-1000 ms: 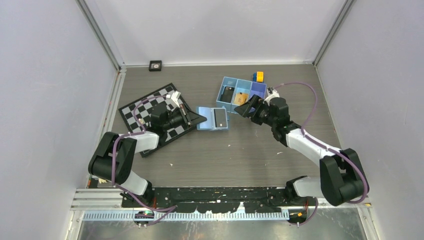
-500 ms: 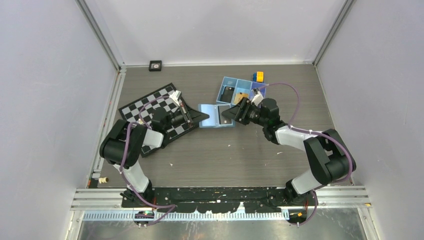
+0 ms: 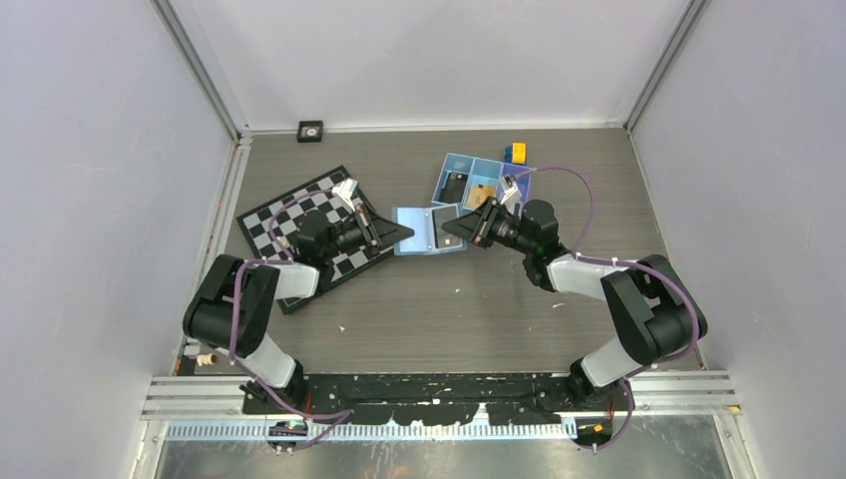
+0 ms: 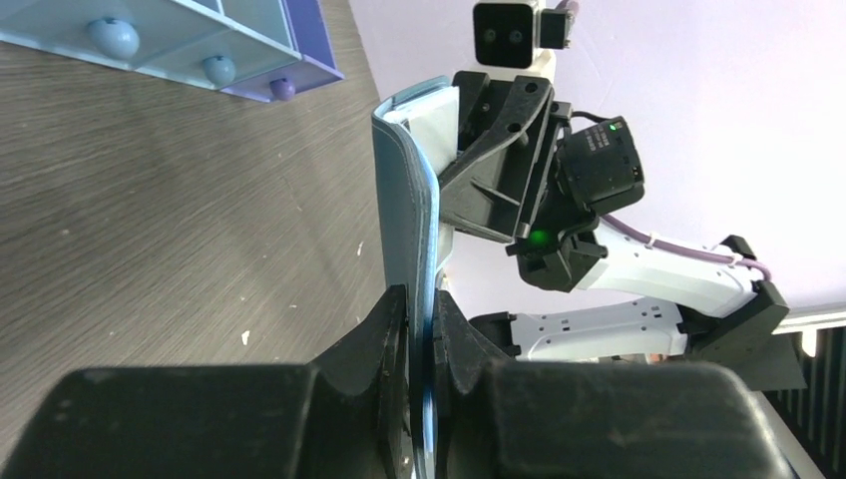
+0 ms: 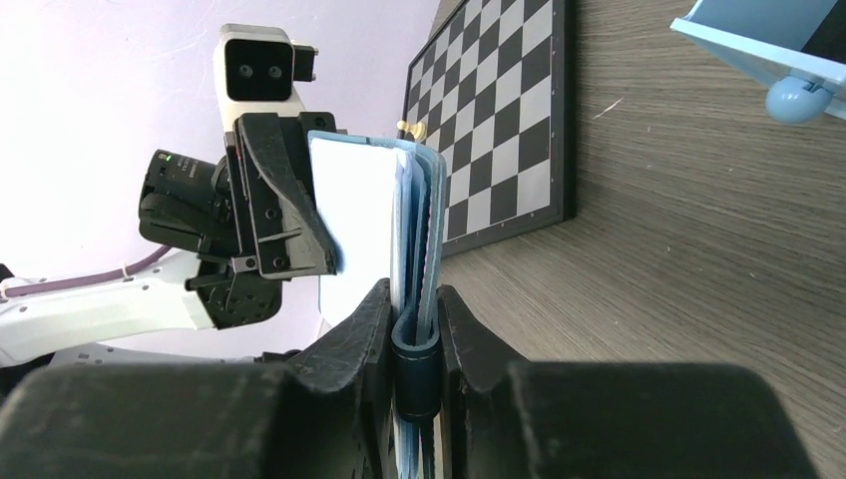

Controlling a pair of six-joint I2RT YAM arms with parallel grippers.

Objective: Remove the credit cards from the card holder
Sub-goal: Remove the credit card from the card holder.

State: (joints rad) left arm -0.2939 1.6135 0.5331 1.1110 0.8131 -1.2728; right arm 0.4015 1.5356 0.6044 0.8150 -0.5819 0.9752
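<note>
The light-blue card holder (image 3: 421,230) hangs open between both grippers at the table's middle. My left gripper (image 3: 401,234) is shut on its left panel; in the left wrist view the panel (image 4: 404,200) stands edge-on between the jaws of that gripper (image 4: 419,329). My right gripper (image 3: 461,230) is shut on the right edge (image 5: 414,220), its fingers (image 5: 412,319) pressing a dark loop there. A dark grey credit card (image 3: 445,228) shows in the right panel. A black card (image 3: 456,187) and an orange-tan card (image 3: 482,196) lie in the blue tray.
The blue three-compartment tray (image 3: 446,165) stands just behind the card holder, with a yellow-and-blue block (image 3: 515,153) behind it. A chessboard (image 3: 289,225) lies under the left arm. Grey walls close in the table on three sides.
My right gripper swung left from the tray to the card holder's right edge and closed on it. The left gripper kept its hold and barely moved.
</note>
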